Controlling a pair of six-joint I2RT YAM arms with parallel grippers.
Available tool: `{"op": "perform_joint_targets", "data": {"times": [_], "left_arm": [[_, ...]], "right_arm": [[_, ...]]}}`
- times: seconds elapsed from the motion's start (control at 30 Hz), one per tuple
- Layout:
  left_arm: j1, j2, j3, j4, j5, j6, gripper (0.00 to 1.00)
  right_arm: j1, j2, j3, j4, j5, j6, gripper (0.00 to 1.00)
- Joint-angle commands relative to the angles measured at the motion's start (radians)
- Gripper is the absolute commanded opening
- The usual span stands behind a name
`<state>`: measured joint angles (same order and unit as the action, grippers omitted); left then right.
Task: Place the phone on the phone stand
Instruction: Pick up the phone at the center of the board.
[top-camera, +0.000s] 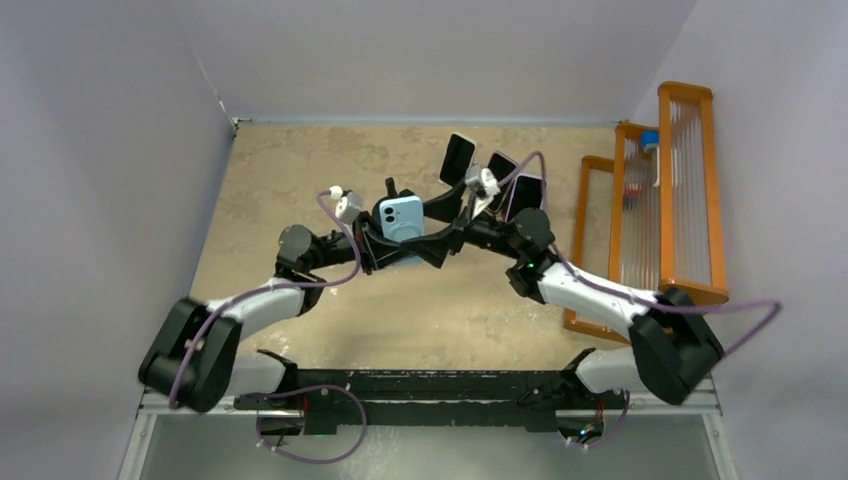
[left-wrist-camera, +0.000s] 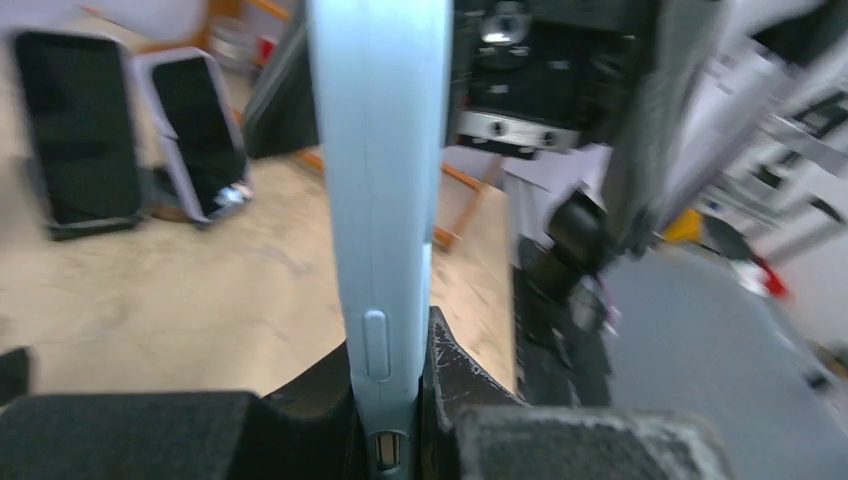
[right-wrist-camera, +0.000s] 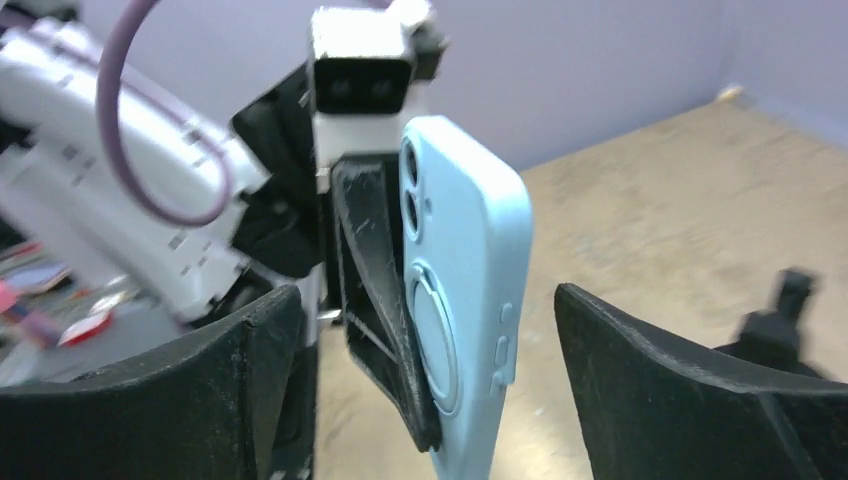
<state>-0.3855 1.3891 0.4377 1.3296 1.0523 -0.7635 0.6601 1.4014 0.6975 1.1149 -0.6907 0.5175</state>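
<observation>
A light blue phone (top-camera: 402, 220) hangs upright above the middle of the table, pinched at its lower end by my left gripper (top-camera: 383, 245), which is shut on it. In the left wrist view the phone's edge (left-wrist-camera: 380, 180) rises between the gripper's black fingers (left-wrist-camera: 452, 372). My right gripper (top-camera: 440, 243) faces it from the right, open, its jaws standing wide on either side of the phone (right-wrist-camera: 465, 260) without touching it. At the back, dark phones lean on phone stands (top-camera: 457, 158) (left-wrist-camera: 195, 205). The arms hide whether any stand is free.
An orange wire rack (top-camera: 665, 200) stands along the right wall. The tan table (top-camera: 280, 180) is closed in by grey walls on the left, back and right. The two arms meet nose to nose over its middle.
</observation>
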Motion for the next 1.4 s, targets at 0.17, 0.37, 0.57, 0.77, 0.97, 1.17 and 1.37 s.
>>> {"op": "perform_joint_targets", "data": {"times": [0.17,0.37,0.57,0.77,0.97,1.17,1.37], "left_arm": [[-0.162,-0.405,0.118,-0.772,-0.913,0.826,0.00],[-0.273,-0.329,0.027,-0.498,-1.317,1.176,0.00],[-0.413,0.016,-0.126,0.360,-1.486,1.752,0.00],[-0.457,0.064,-0.131,0.424,-1.448,1.843,0.00],[-0.466,0.036,-0.099,0.424,-1.428,1.932,0.00],[-0.479,0.051,-0.052,0.424,-1.397,1.974,0.00],[-0.497,0.077,-0.033,0.425,-1.396,1.980,0.00]], "right_arm": [[0.009,-0.350,0.083,-0.438,0.762,-0.018,0.99],[0.009,-0.349,0.245,-0.861,0.798,0.338,0.99],[0.010,-0.285,0.378,-1.051,0.716,0.499,0.99],[0.010,-0.209,0.488,-1.222,0.692,0.529,0.99],[0.013,-0.199,0.396,-1.292,0.660,0.593,0.94],[0.088,-0.177,0.355,-1.213,0.611,0.613,0.85],[0.141,-0.138,0.406,-1.172,0.657,0.587,0.85]]}}
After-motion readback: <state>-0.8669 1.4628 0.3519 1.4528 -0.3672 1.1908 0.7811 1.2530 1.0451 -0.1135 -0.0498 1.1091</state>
